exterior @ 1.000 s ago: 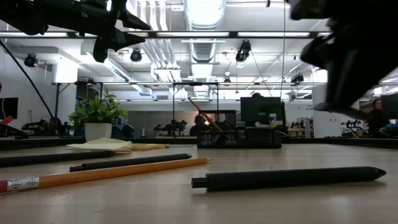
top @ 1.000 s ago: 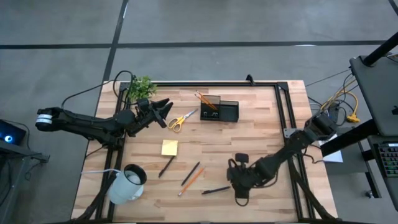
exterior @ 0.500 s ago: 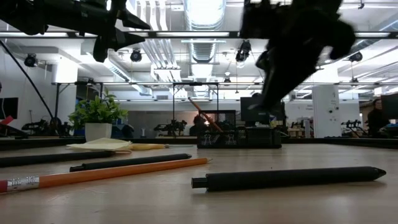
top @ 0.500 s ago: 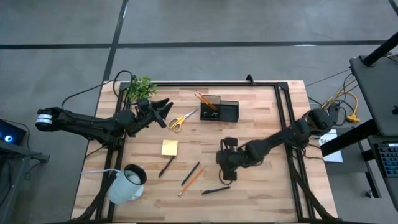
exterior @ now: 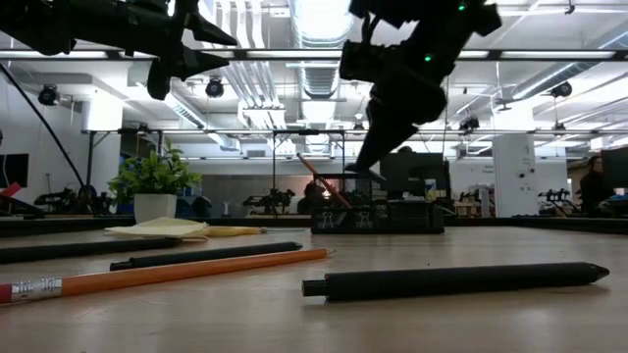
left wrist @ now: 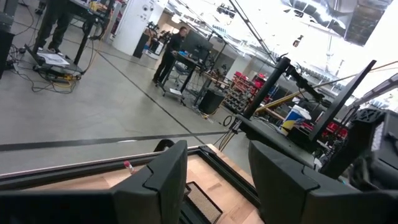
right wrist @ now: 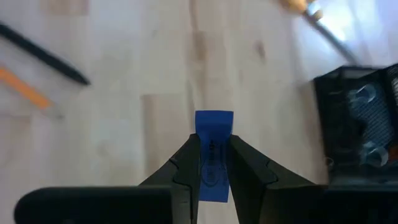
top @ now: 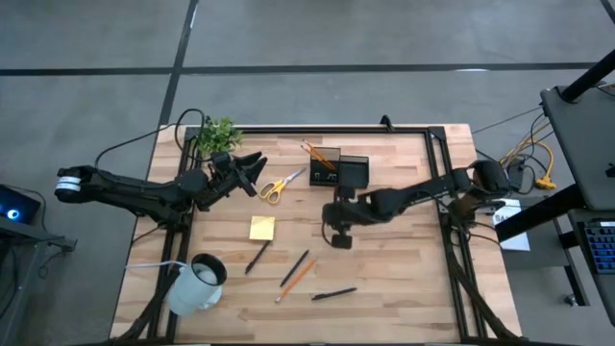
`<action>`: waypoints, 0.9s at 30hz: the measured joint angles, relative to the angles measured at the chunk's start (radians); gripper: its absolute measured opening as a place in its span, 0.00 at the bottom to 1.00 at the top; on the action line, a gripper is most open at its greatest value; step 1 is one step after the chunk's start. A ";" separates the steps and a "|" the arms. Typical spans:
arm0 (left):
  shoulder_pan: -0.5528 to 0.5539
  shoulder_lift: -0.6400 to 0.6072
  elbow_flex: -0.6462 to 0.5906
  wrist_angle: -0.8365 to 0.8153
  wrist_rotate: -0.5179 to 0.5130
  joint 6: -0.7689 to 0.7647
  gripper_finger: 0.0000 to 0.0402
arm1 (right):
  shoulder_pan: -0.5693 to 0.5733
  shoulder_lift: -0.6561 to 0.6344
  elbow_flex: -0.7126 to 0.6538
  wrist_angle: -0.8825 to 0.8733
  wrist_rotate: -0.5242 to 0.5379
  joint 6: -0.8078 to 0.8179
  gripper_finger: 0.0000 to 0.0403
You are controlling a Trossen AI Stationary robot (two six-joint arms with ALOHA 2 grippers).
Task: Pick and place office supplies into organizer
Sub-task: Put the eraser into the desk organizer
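**Me:** Carrying the blue eraser (right wrist: 214, 155) up the desk (top: 404, 279)! I've swung away from the near edge and left the dark pen (top: 333, 293) lying behind me. My right fingers (right wrist: 244, 163) are pinched narrow on it.

**Spotter:** And the organizer?

**Me:** The organizer (top: 339, 170) sits just beyond me, with pencils (top: 314, 154) standing in it. One short reach more, I'd judge, then I let go.

**Spotter:** And your other arm?

**Me:** My left fingers (left wrist: 163, 180) are partly open and empty, hovering by the scissors (top: 281, 184).
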State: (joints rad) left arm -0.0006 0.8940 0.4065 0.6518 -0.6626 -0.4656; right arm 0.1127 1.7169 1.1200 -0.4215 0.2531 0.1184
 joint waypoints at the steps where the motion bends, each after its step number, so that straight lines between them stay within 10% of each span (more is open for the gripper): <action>1: 0.000 0.000 0.000 0.000 0.000 0.000 0.39 | -0.017 -0.001 0.000 0.009 0.000 -0.018 0.13; 27: 0.000 -0.001 0.000 -0.004 0.000 0.000 0.39 | -0.323 0.004 -0.032 0.283 -0.026 -0.241 0.13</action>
State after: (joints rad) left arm -0.0006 0.8932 0.4065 0.6479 -0.6628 -0.4656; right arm -0.2107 1.7214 1.0881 -0.1382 0.2272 -0.1221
